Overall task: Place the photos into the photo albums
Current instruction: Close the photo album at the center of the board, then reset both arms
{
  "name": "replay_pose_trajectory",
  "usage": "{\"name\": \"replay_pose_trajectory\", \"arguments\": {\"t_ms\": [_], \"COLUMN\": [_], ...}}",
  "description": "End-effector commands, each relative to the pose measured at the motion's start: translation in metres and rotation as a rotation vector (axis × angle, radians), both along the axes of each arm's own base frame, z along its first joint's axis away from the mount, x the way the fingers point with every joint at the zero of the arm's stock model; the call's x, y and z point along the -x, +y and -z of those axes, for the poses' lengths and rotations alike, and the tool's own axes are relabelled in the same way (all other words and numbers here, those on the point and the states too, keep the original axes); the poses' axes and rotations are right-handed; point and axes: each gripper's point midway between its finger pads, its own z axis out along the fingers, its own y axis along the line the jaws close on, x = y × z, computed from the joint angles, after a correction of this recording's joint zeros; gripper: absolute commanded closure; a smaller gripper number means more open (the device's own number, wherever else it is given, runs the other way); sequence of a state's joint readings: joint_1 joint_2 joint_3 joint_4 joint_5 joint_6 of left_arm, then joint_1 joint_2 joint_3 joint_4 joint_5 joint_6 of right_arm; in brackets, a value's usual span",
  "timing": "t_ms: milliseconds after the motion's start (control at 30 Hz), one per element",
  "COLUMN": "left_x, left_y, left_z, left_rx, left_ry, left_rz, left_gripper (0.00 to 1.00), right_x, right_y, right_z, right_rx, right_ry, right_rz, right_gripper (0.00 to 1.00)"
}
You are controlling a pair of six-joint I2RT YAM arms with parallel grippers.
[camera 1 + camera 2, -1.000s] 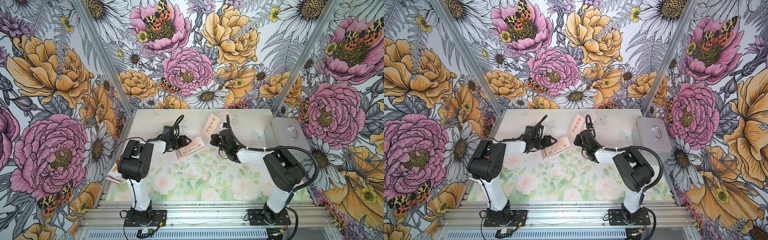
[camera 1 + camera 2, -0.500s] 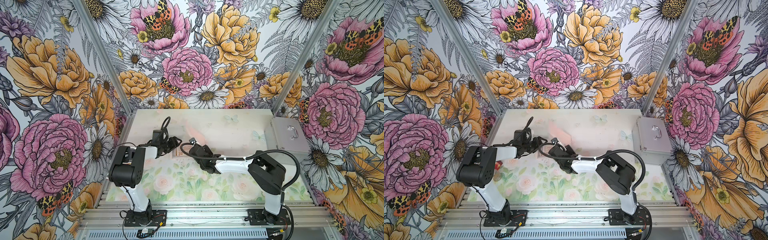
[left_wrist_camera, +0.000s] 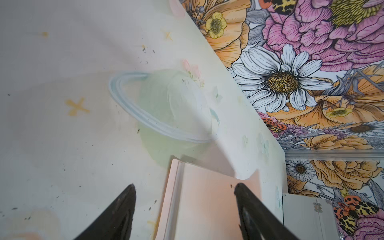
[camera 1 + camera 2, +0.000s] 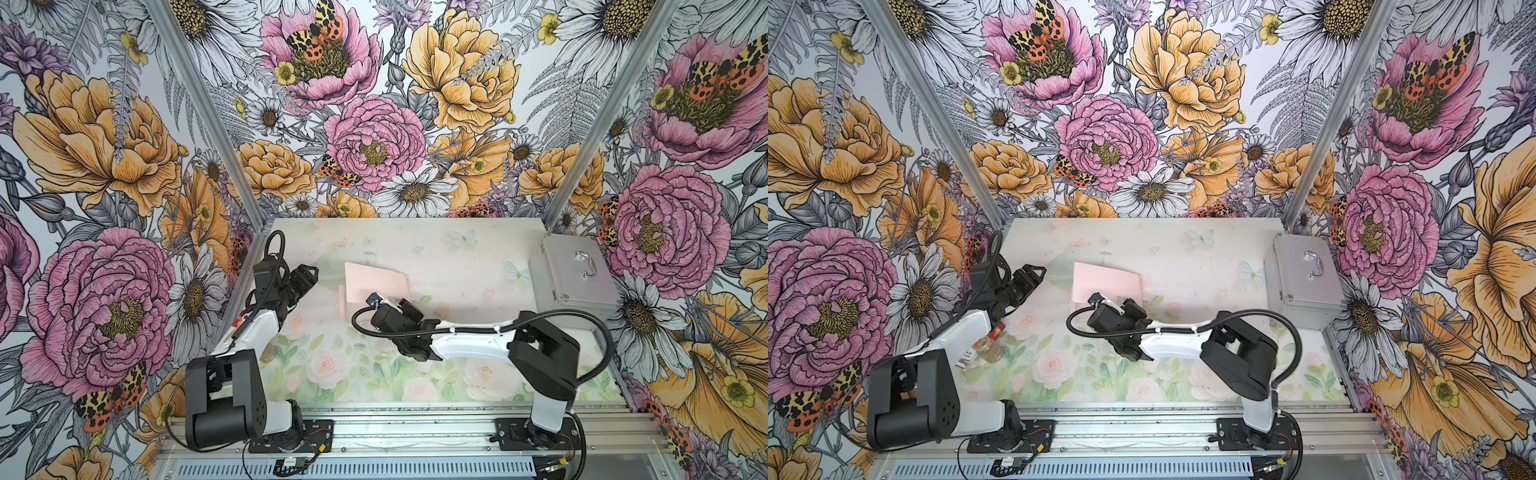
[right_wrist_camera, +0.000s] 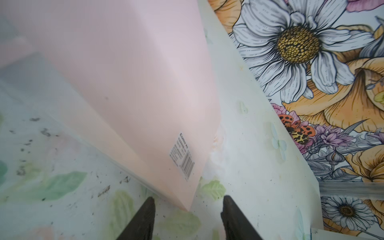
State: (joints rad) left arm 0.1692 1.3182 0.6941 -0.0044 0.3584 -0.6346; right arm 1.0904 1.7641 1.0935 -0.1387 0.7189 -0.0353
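- Album (image 4: 376,276): plain pale pink; its label (image 5: 185,160) is white with black bars.
- Mat (image 4: 457,257): cream, with pastel pink roses, green leaves and pale blue butterflies; a pale green ringed planet (image 3: 170,108) at 10 o'clock.
- Walls (image 4: 374,137): pink, orange and white flowers, orange spotted moths.
- Case (image 4: 577,274), 2 o'clock: silver.

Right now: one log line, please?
photo album: barcode cover up | left gripper: open, empty | right gripper: open at album corner | photos: none visible
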Motion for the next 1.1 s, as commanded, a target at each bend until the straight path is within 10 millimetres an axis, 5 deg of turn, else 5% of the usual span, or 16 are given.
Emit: {"name": "replay_pose_trajectory", "arguments": {"t_ms": [0, 233, 367, 667, 867, 1067], "left_x": [0.012, 0.025, 0.029, 0.025, 0.012, 0.001], "left_y": [0.023, 0.041, 0.042, 0.061, 0.08, 0.071], "left_z": [-0.007, -0.028, -0.03, -0.014, -0.011, -0.005], "left_rx": [-0.089, -0.131, -0.147, -0.208, -0.366, -0.555], "left_ry": [-0.021, -0.116, -0.143, -0.182, -0.227, -0.267], "left_rz": [-0.061, -0.122, -0.12, -0.186, -0.233, -0.166], "left_gripper": [0.22, 0.12, 0.08, 0.01, 0.01, 0.01], "right_x": [0.019, 0.041, 0.024, -0.037, -0.043, -0.047], "right_y": [-0.006, -0.056, -0.099, -0.244, -0.33, -0.367], "right_z": [-0.045, -0.135, -0.158, -0.12, -0.073, -0.065], "right_rx": [-0.144, -0.391, -0.546, -0.644, -0.666, -0.727], "right_ry": [-0.021, -0.126, -0.103, -0.195, -0.422, -0.463], "right_rz": [-0.034, -0.032, 0.093, 0.588, 0.817, 0.868], "right_gripper": [0.46, 0.46, 0.46, 0.4, 0.33, 0.31]}}
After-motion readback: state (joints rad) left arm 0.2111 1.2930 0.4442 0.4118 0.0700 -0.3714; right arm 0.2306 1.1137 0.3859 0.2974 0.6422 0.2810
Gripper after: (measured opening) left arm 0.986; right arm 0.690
